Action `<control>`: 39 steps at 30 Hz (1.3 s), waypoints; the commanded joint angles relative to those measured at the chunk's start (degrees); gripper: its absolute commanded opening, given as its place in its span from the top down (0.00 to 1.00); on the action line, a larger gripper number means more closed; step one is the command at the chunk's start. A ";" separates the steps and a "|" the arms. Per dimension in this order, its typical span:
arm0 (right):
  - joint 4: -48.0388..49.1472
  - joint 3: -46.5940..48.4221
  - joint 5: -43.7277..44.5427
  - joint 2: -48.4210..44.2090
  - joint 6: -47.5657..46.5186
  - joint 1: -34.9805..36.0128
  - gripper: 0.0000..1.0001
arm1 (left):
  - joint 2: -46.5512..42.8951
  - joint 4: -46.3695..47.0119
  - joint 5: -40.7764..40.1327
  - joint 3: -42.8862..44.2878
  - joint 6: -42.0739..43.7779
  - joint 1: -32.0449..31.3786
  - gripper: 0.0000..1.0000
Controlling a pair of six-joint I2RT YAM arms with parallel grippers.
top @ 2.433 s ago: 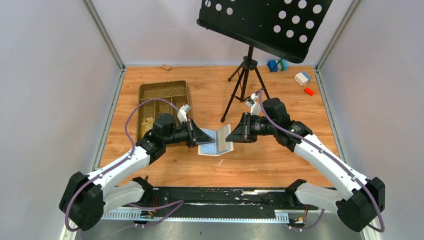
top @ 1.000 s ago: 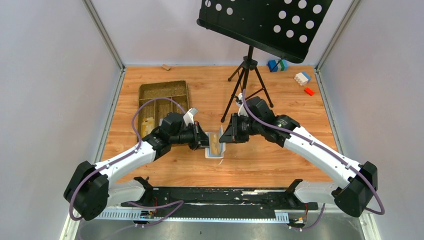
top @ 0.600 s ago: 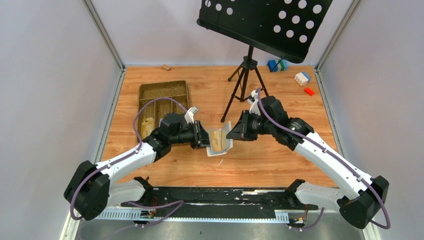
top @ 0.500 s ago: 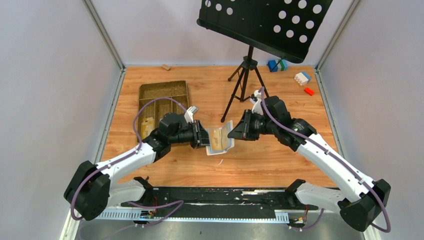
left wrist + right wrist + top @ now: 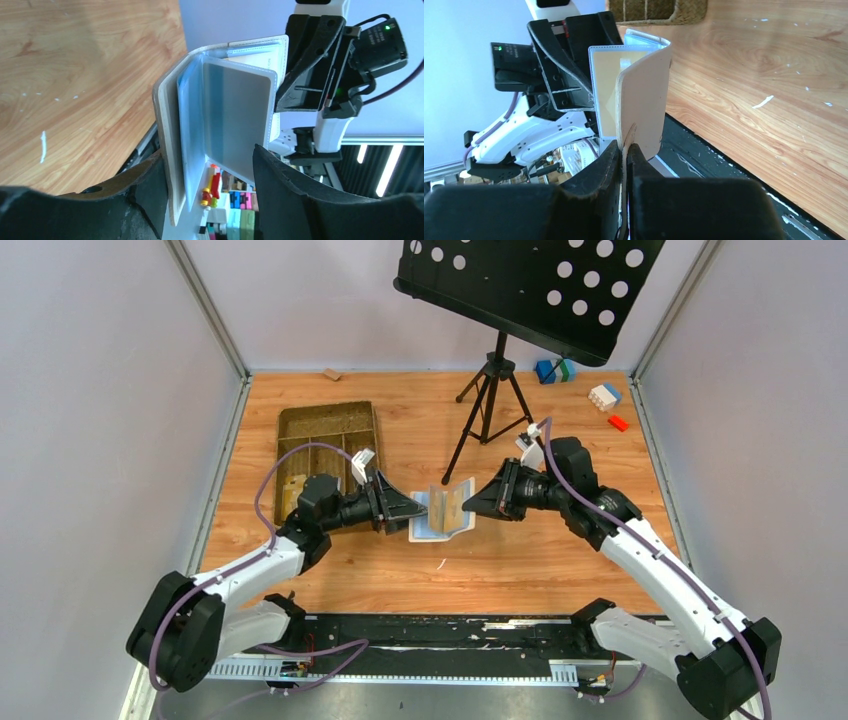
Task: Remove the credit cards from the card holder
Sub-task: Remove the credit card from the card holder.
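The cream card holder (image 5: pixel 440 515) is held open like a book above the wooden table between both arms. My right gripper (image 5: pixel 476 502) is shut on its cream right flap (image 5: pixel 646 100), pinching the edge. An orange-yellow credit card (image 5: pixel 606 95) sits in a clear sleeve behind that flap. My left gripper (image 5: pixel 408 508) is open at the holder's left side. In the left wrist view the cream cover (image 5: pixel 167 150) lies against one finger, and a silver-grey credit card (image 5: pixel 240 120) in the light blue inside stands between the spread fingers (image 5: pixel 285 195). I see no black card.
A woven brown tray (image 5: pixel 325 445) lies behind the left arm. A black music stand's tripod (image 5: pixel 490 400) stands just behind the holder. Coloured blocks (image 5: pixel 553 370) and a white block (image 5: pixel 605 395) sit at the far right corner. A black rail (image 5: pixel 440 635) runs along the near edge.
My left gripper has opened. My right gripper has moved right with the flap, swinging the nearly folded holder open.
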 commanded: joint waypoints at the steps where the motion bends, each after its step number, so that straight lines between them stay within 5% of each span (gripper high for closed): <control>1: 7.14 0.39 -3.48 -0.19 2.58 -0.14 1.00 | 1.27 15.55 2.11 -1.59 -7.20 0.37 0.34; 17: 8.90 0.83 -6.62 1.35 3.10 -1.53 1.00 | -1.03 18.88 2.88 -3.50 -9.39 5.65 0.27; 27: 9.41 0.99 -7.10 2.26 2.96 -1.57 1.00 | -0.46 5.60 4.79 -0.56 -0.72 5.61 0.62; 33: 5.84 0.97 -5.91 2.72 -1.27 -1.52 1.00 | -2.71 -5.00 4.00 0.48 5.87 5.57 0.99; 39: 2.19 -0.17 -3.55 2.06 -5.02 -1.55 0.95 | -4.16 -10.07 2.58 1.21 8.45 5.10 1.00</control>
